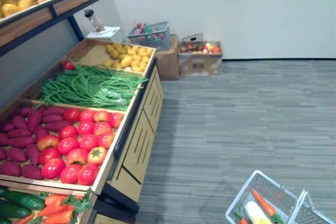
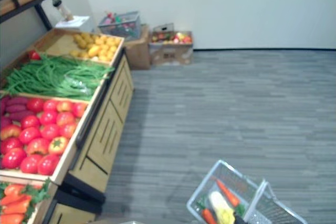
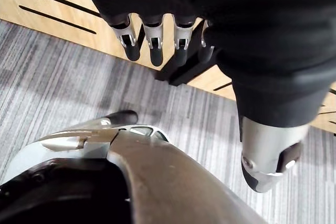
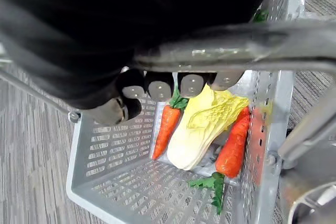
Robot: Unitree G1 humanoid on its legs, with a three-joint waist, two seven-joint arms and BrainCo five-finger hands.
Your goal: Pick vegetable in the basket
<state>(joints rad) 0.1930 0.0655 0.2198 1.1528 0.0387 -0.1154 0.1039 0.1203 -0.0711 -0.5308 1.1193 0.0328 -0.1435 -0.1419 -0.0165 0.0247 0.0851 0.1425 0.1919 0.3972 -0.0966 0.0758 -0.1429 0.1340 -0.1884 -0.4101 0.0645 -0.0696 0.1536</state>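
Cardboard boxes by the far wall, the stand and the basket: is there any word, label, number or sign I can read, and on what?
Cardboard box: dark print on its front, too blurred to read.
Wooden stand: no label, price tag or number visible on its front or bins.
Basket: no readable text on its grey walls.
So there is no legible text.

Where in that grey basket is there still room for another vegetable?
The bare perforated floor of the grey plastic basket, at the end past the slim orange carrot's tip, is free. The side with the pale yellow cabbage and fatter carrot is crowded.
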